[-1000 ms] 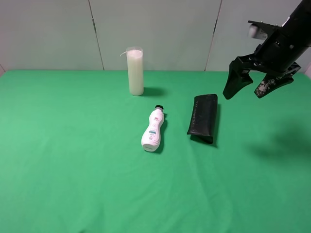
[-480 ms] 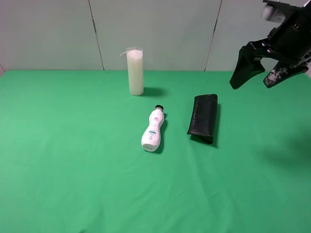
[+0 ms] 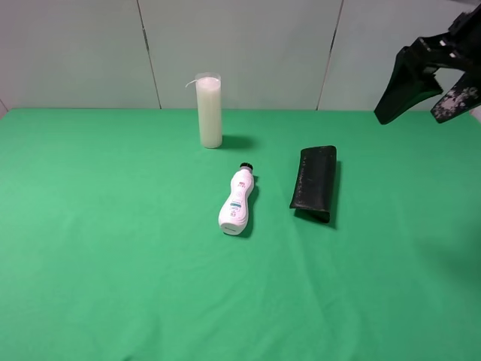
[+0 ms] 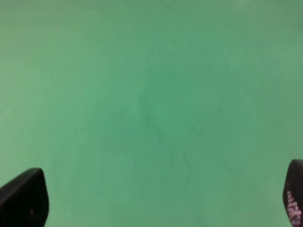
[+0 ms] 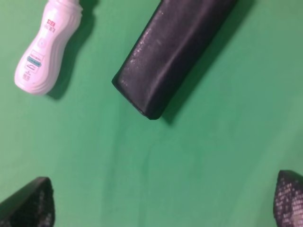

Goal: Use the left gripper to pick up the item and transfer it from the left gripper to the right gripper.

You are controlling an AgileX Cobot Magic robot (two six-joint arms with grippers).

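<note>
The white bottle (image 5: 46, 48) carries a small red mark near its neck and a teal label band lower on its body, both too small and blurred to read; other small print shows on the bottle too

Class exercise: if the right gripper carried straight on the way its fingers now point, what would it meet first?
Probably the green table: the right gripper is open, with bare cloth between its fingertips. The glasses case lies just beyond that line, though depth is hard to judge.
</note>
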